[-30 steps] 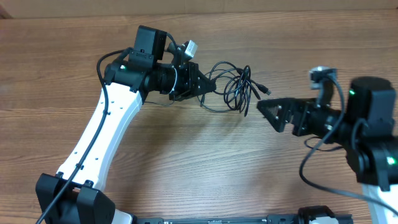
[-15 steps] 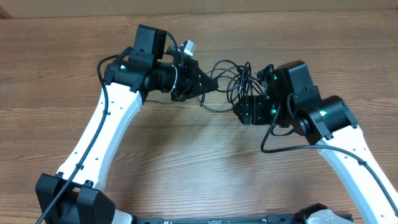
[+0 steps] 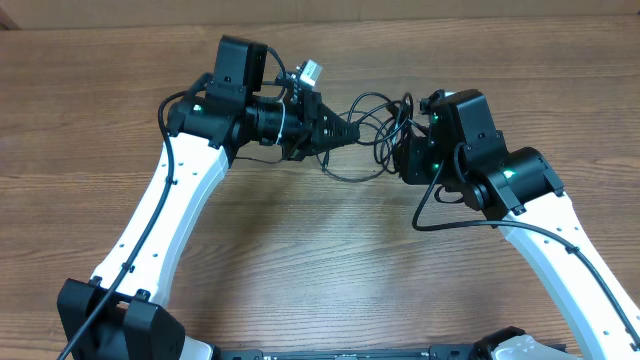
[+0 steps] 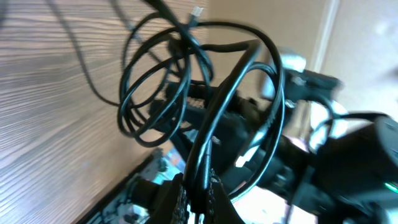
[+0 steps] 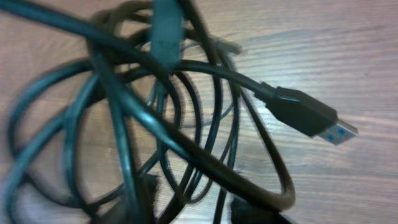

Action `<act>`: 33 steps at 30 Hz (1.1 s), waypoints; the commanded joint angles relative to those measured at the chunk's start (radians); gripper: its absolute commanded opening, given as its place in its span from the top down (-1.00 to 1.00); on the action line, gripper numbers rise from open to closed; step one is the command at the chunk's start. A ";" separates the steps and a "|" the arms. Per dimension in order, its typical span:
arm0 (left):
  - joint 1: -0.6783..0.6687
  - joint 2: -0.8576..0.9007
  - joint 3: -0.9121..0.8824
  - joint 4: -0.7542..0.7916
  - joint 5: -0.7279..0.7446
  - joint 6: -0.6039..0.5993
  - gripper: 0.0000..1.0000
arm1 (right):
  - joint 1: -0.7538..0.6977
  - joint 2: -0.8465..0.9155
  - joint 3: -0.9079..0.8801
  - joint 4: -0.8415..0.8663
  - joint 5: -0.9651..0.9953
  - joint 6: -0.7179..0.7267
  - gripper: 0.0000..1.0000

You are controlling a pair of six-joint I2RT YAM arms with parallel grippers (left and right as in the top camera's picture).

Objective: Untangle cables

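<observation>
- Pinching hard: the left tool (image 3: 345, 132) has its fingers pressed together on the cables (image 3: 388, 135). In the left wrist view, a doubled black strand runs straight down into the fingertips (image 4: 174, 202).
- Over on the other side, the right tool (image 3: 405, 158) has its tip pushed in among the loops on the tangle's right flank. Its fingers are partly drawn in, but I cannot tell whether they have a strand pinched or just sit alongside one.
- From the right wrist view, a thick loop sweeps low across the frame, just above the dark finger ends at the bottom edge.
- Between the two tools, the cables are a knot of thin black loops crossing over and through each other. They sit over the far middle of the counter (image 3: 300, 250).
- One slack loop sags out of the bundle toward the near side, below the left tool.
- Sticking out to the right in the right wrist view is a black plug (image 5: 305, 112), metal-tipped with a blue insert, seen against the wood grain.
- A second, smaller plug end (image 4: 198, 11) pokes up at the top of the left wrist view.
- Further out, the left arm (image 3: 165, 215) and the right arm (image 3: 560, 250), both white-shelled, come up from the near edge and angle inward toward the tangle.
</observation>
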 commanded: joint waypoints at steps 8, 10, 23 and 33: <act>0.123 -0.032 0.026 -0.020 -0.002 -0.011 0.92 | 0.006 -0.011 0.095 0.004 0.006 0.093 0.92; 0.136 -0.032 0.026 -0.031 -0.014 0.008 0.92 | 0.006 -0.021 0.130 0.004 -0.049 0.092 0.93; 0.154 -0.032 0.026 -0.158 -0.280 0.146 -0.31 | 0.006 -0.107 0.225 0.044 -0.090 0.104 0.93; 0.154 -0.032 0.026 -0.286 -0.402 0.274 -0.83 | 0.006 -0.153 0.225 0.197 -0.243 0.145 0.93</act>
